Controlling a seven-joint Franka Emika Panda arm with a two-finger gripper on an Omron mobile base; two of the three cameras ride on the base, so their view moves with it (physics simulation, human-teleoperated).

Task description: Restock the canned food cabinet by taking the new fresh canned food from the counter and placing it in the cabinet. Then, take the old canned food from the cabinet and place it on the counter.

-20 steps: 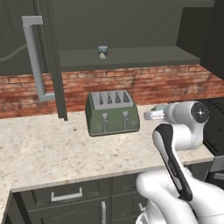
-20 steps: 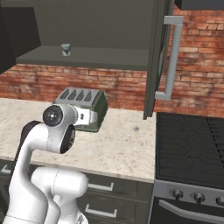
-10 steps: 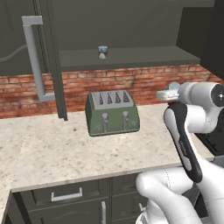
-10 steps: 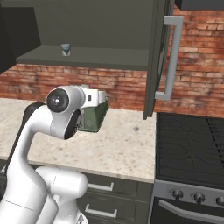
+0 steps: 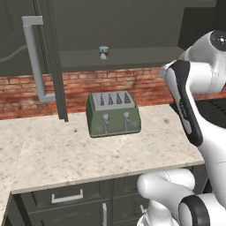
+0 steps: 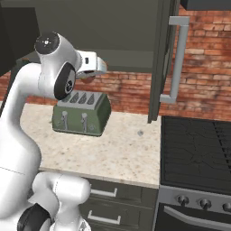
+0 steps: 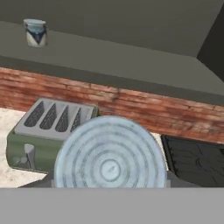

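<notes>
**Arm raised before open cabinet, can held at gripper**

Left base view: cabinet (image 5: pixel 132 57) open, dark grey interior w/ flat shelf; door (image 5: pixel 46 57) swung out to the left, long light-grey bar handle (image 5: pixel 35 57) on it. Old canned food (image 5: pixel 103 52), blue-grey w/ pale label, stands upright on the shelf, toward its left-centre, well apart from anything else. Below the shelf: red brick backsplash (image 5: pixel 145 84). Green four-slot toaster (image 5: pixel 113 114) sits on the counter (image 5: pixel 79 154), near the wall, roughly under the old can. White arm (image 5: pixel 194 88) rises at right, upper link level w/ the shelf. Dark drawers (image 5: pixel 66 198) under the counter edge.

Right base view: gripper (image 6: pixel 88 74) at the end of the white wrist, above the toaster (image 6: pixel 81 113) & level w/ the shelf front. A small reddish patch shows under the wrist, prob. the new fresh canned food (image 6: pixel 87 78); too small to tell more. Finger positions not resolvable here. Right-hand door (image 6: pixel 164 58) also open w/ bar handle (image 6: pixel 178 58); black stovetop (image 6: pixel 196 153) right of the counter (image 6: pixel 117 153).

Hand view: grey ringed lid of the new can (image 7: pixel 110 159) sits close to the lens, low centre, between where the fingertips rise; tips themselves hidden, so the gripper reads as clamped on the can. Beyond it: toaster (image 7: pixel 39 135) lower left, brick wall (image 7: pixel 131 105), shelf above, old can (image 7: pixel 35 32) upper left on the shelf (image 7: pixel 131 61), stovetop (image 7: pixel 194 162) lower right.
</notes>
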